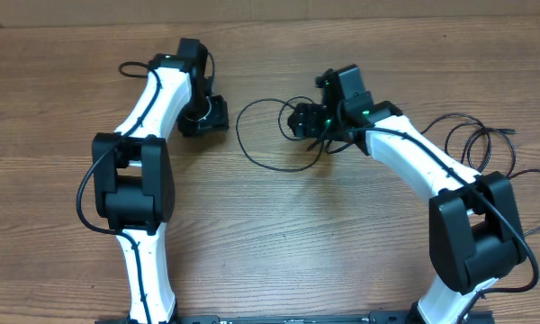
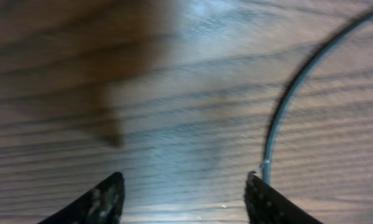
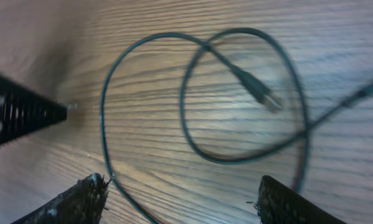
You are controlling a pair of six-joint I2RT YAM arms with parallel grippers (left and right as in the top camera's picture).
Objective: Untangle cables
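**Both grippers open over a looped cable on the table**

Toward the far left of the wooden table (image 1: pixel 270 243), the left gripper (image 2: pixel 183 193) points down at bare wood. Its jaws are spread, with nothing between them. In the left wrist view, a thin dark cable (image 2: pixel 286 93) curves in from the upper right and runs on behind the gripper's right fingertip (image 2: pixel 261 196); whether they touch cannot be told.

This cable lies flat at the middle of the table's far half, between the two grippers. It lies in two overlapping loops that cross each other, with a small plug (image 3: pixel 259 89) inside them.

The right gripper (image 3: pixel 180 196) hangs at the loops' right side. Its jaws are spread and pinch nothing, and the outer loop passes close by one fingertip (image 3: pixel 87 196).

A second cable (image 1: pixel 508 132) lies in loose loops near the far right edge, well apart from both grippers.
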